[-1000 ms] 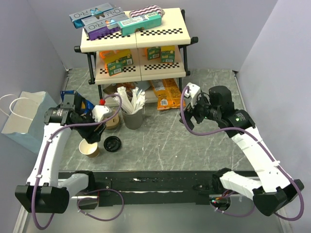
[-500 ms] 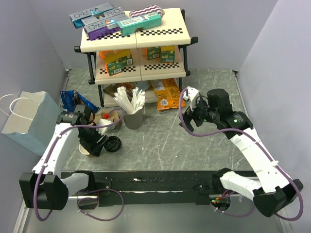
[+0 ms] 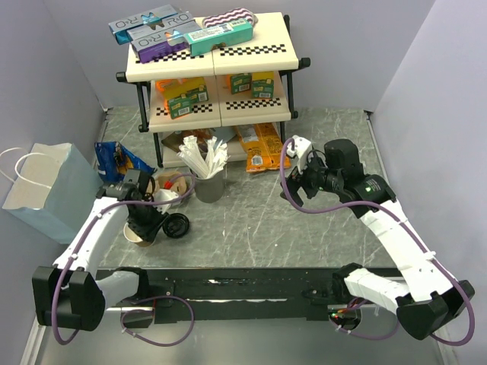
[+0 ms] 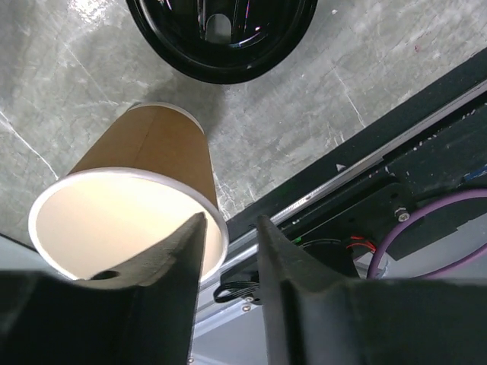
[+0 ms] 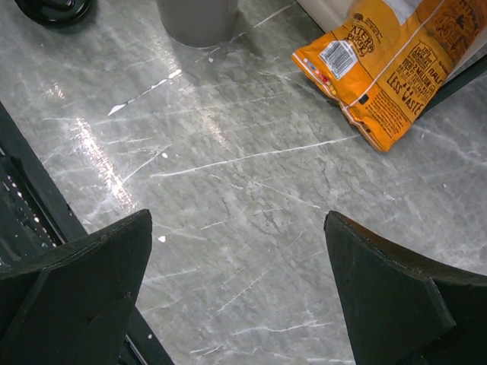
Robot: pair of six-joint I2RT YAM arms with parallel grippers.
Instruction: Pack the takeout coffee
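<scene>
- On the top view I find the paper cup [image 3: 139,236] at 8 o'clock on the table [image 3: 251,220], close to the near edge, mouth up and without a cover.
- Its black lid [image 3: 176,225] lies flat on the table at 3 o'clock from the cup, just beside it.
- The left gripper [image 3: 148,226] sits over the cup.
- On the left wrist view, the left gripper [image 4: 230,220] stands astride the cup's [image 4: 152,144] rim, one finger [image 4: 171,258] over the pale inside and the other outside the wall.
- The jaws are narrowed but apart, with a gap wider than the paper wall. I see no pinch.
- The lid [image 4: 221,38] shows at 12 o'clock on that view.
- The right gripper [image 3: 293,186] hangs at 3 o'clock, well apart from the cup.
- On the right wrist view the right gripper [image 5: 237,228] is spread wide with nothing between the fingers. The orange snack bag [image 5: 396,68] is at 1 o'clock.
</scene>
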